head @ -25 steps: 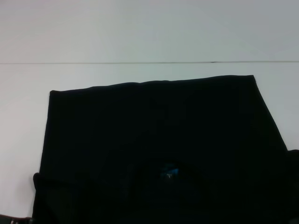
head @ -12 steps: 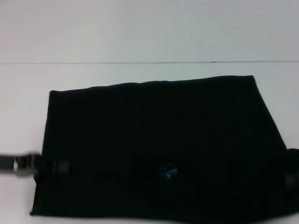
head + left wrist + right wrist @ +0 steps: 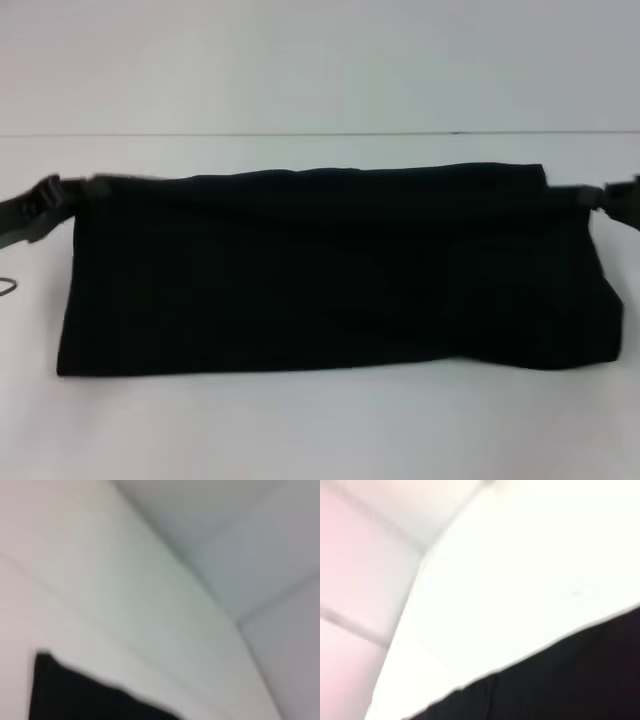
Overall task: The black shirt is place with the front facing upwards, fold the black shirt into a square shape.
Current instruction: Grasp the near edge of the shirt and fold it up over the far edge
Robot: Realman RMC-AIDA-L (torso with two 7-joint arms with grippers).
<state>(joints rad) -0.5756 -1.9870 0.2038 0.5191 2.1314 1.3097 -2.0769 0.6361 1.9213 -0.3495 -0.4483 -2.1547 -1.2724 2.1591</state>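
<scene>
The black shirt point(image 3: 330, 270) lies folded over on itself as a wide band across the white table point(image 3: 320, 430); no lettering or label shows. My left gripper point(image 3: 62, 192) is at the band's far left corner, shut on a pulled-out tip of cloth. At the far right corner my right gripper point(image 3: 598, 194) is shut on the cloth in the same way. The upper layer's edge runs taut between them along the far edge. A patch of the black shirt point(image 3: 75, 695) fills one corner of the left wrist view, and the black shirt point(image 3: 560, 685) also shows in the right wrist view.
The table's far edge meets a pale wall point(image 3: 320, 60) behind the shirt. Bare white table surface lies in front of the shirt and at both sides.
Both grippers carried the shirt's near edge up and away from me to the far edge. The shirt went from a large flat sheet to a band about half as deep, hiding the blue neck label.
</scene>
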